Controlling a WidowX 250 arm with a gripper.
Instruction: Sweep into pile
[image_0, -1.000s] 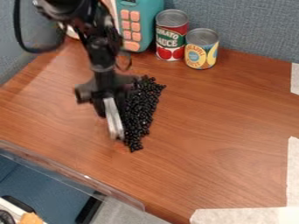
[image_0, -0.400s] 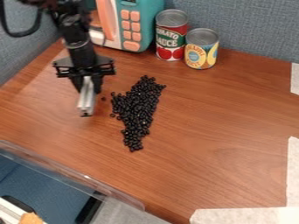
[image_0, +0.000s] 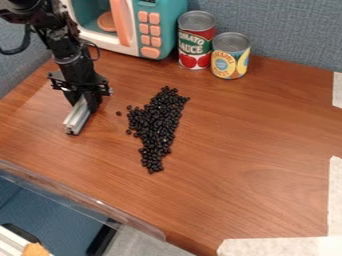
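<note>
Your claw (image_0: 81, 99) is clamped on a silver metal bar (image_0: 78, 117), apart from the black beans (image_0: 157, 127).
In the camera view, you have the claw near the bench's (image_0: 247, 150) far left corner, its jaws closed against the bar's sides, with the bar slanting down toward the near left edge. The beans lie to the right of claw and bar, touching neither, in one long patch that is broad toward the far edge and tapers toward the near side. One stray bean (image_0: 119, 113) sits between your claw and that patch. You cannot tell whether the bar touches the bench.
</note>
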